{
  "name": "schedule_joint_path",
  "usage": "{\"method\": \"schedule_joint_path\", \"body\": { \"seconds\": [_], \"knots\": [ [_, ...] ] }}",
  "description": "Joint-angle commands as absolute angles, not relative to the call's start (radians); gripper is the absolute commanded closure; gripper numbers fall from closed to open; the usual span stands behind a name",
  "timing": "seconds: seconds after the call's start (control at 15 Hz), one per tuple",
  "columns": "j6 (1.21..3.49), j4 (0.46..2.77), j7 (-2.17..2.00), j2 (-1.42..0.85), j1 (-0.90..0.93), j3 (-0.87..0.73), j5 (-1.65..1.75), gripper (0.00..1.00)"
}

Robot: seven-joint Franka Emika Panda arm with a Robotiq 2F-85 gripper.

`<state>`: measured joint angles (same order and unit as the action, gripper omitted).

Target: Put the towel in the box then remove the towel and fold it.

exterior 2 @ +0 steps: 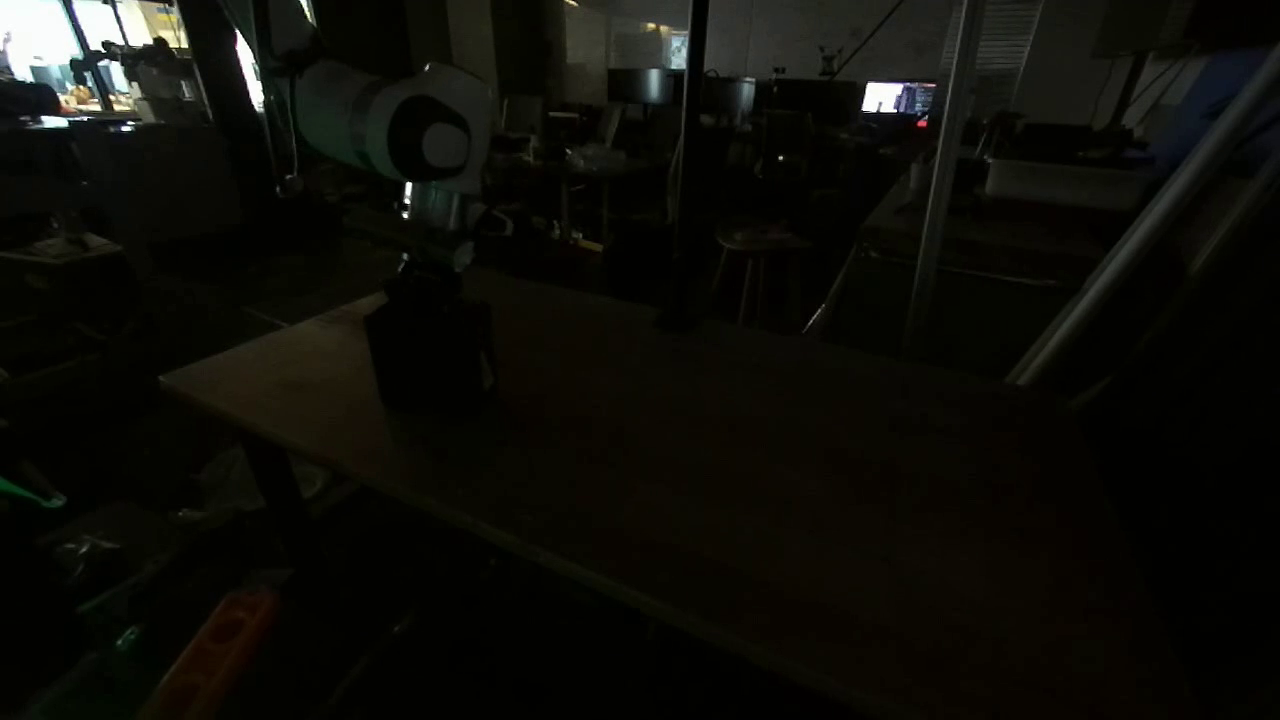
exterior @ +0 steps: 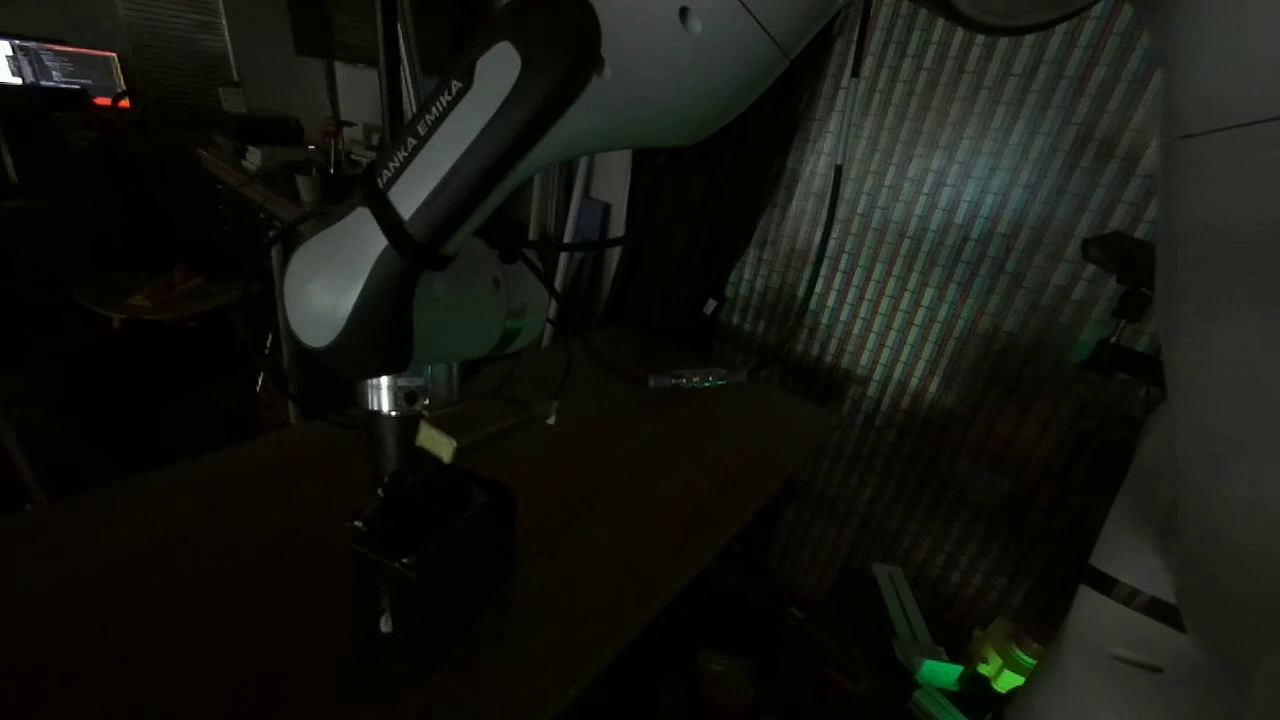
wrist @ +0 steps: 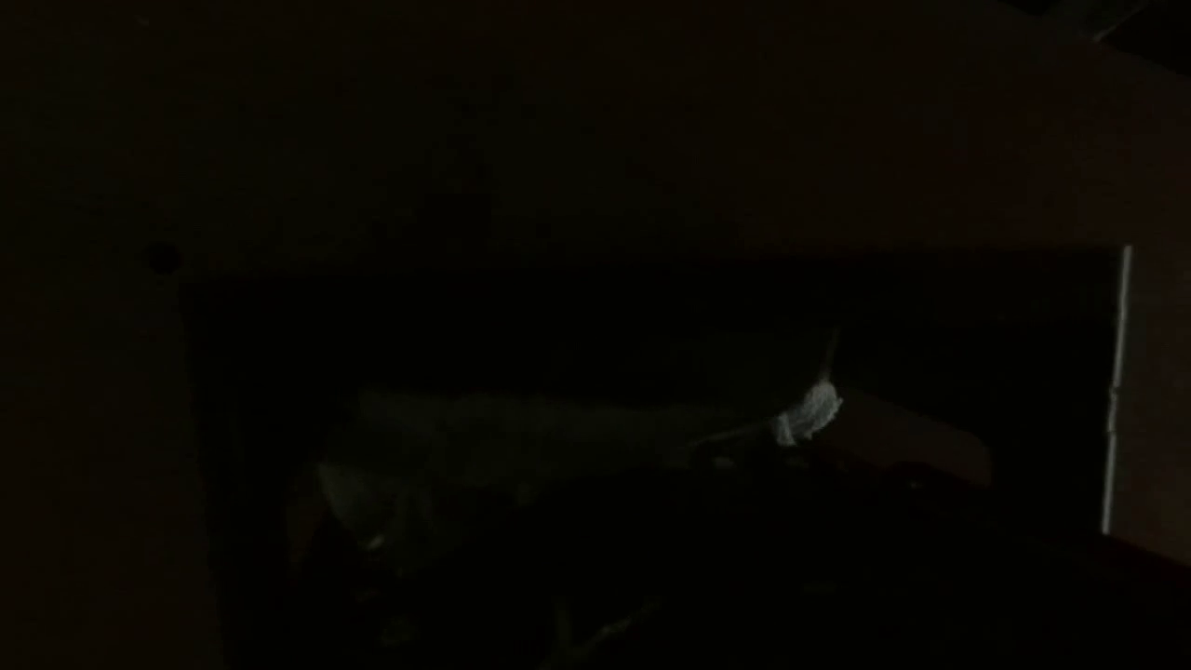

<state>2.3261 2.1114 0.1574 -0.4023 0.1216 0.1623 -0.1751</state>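
Dim background, lit screen (exterior: 62, 72) far left. Next, box (exterior: 445, 570) on the table (exterior: 620, 520), towel (wrist: 549, 423) inside it per wrist view; gripper (exterior: 415, 495) at its mouth, jaws closed up, can't tell if pinching towel. Brick-pattern backdrop (exterior: 950, 210) on right.

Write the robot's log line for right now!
box: on table; towel: inside box; claw: shut, at box top, grip unclear; folding: not done

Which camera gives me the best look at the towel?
The wrist view: it looks down on the towel, its pale fabric dimly visible. In both exterior views the dark box hides most or all of it; a small pale patch shows at the box's side, possibly towel.
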Motion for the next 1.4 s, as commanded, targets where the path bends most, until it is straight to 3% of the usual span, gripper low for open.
{"method": "schedule_joint_path", "body": {
  "seconds": [0.0, 1.33],
  "knots": [
    [2.374, 2.139, 0.172, -0.41, 0.102, 0.19, -0.227, 1.0],
    [2.267, 2.129, 0.165, -0.221, 0.126, 0.173, -0.113, 1.0]
  ]
}}
